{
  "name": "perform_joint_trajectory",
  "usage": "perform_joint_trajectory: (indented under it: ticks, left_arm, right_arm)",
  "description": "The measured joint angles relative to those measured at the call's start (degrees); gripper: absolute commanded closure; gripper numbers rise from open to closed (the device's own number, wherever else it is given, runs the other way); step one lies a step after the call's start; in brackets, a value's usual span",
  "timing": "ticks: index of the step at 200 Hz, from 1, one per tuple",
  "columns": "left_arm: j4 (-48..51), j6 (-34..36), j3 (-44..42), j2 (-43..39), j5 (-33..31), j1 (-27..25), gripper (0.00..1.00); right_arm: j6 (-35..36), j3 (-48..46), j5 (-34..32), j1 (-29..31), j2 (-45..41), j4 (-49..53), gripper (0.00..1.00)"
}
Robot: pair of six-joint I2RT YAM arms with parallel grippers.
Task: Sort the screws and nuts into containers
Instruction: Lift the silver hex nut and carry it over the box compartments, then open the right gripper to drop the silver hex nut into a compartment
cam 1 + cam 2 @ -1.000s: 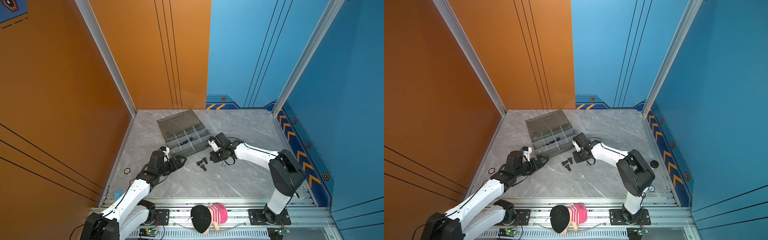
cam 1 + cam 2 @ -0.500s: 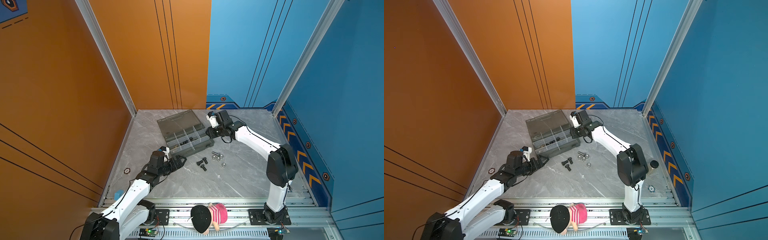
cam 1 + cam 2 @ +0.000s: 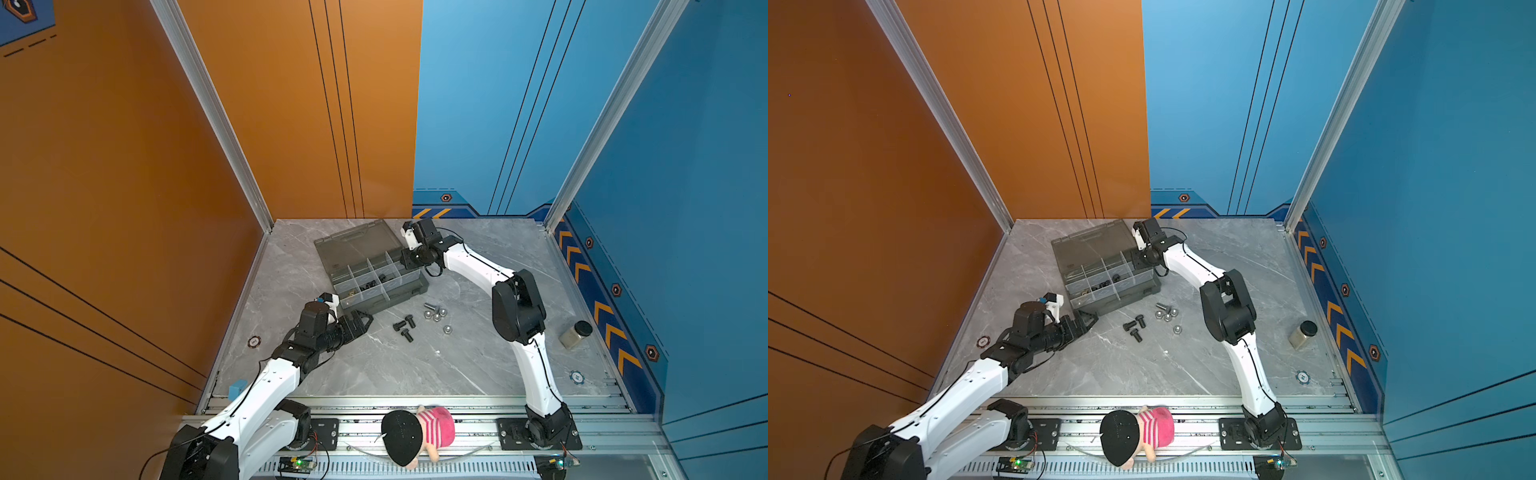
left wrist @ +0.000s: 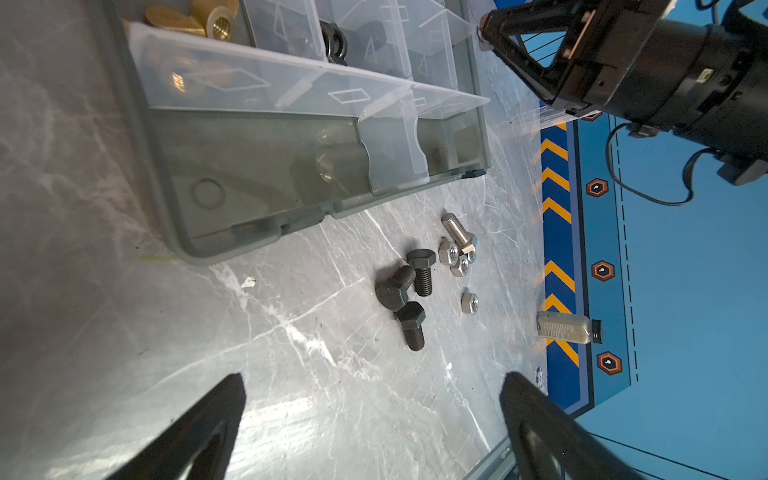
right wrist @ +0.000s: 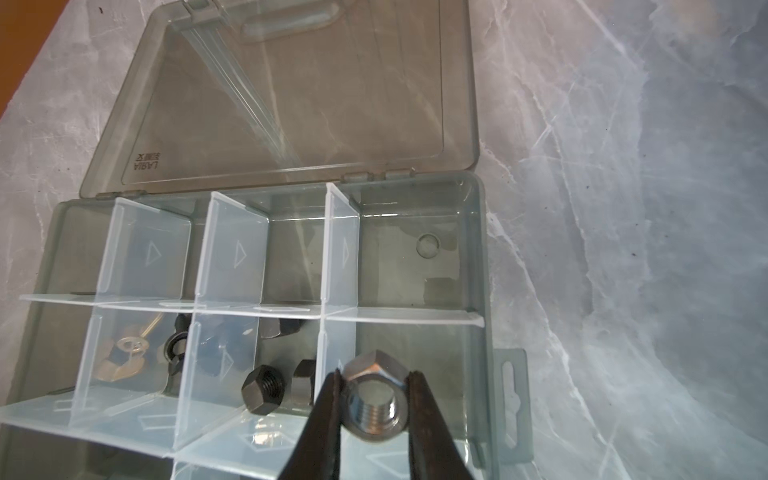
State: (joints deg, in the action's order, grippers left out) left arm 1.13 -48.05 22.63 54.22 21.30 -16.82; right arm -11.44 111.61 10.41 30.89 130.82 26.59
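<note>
The right gripper (image 5: 375,380) is clenched on a silver hex nut (image 5: 374,409), gripping its flats. It seems to hang directly over the empty end cell (image 5: 436,353) of the organiser case (image 5: 482,257), so the drop is straight down. The left gripper (image 4: 372,376), spread wide, faces the loose black bolts (image 4: 409,291).

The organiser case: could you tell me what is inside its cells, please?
Brass wing nuts and, apart from them, black nuts show; translucent dividers blur whatever else lies inside.
</note>
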Motion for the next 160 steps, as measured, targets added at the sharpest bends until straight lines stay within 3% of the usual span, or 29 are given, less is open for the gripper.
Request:
perform_joint_trajectory:
  ticks: [63,160]
  left_arm:
    - [-0.02,0.00,0.00,-0.28,0.00,0.00,0.02]
    - [-0.04,0.00,0.00,-0.35,0.00,0.00,0.02]
  right_arm:
    - [-0.37,0.61,-0.15,0.00,0.24,0.44,0.67]
    - [-0.09,0.04,-0.17,-0.15,-0.26,2.51,0.61]
